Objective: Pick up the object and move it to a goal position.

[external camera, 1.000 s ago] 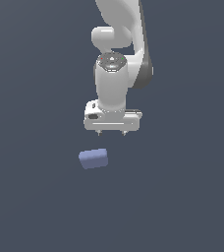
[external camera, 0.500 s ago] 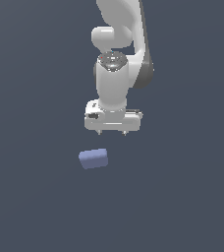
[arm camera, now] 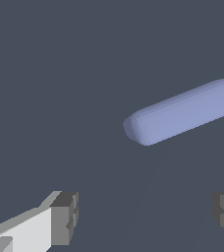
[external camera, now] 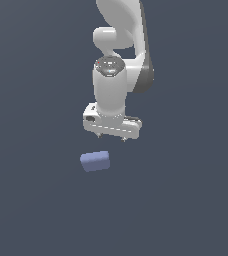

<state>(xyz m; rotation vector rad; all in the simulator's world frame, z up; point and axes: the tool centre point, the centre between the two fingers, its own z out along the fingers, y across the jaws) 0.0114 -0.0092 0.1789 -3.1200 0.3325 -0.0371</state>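
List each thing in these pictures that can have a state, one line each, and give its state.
gripper: open, empty, fingers pointing down, held above the surface.
blue block: lying flat on the surface, ungrasped, apart from the gripper, toward the exterior view's left of it and not between the fingers.

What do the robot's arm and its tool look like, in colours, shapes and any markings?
The arm is glossy white, made of rounded, thick segments, with a dark grey band at one joint and a grey disc with small red marks. The tool has a wide white bar body and short dark grey fingers with ridged pads. No cables or lettering show.
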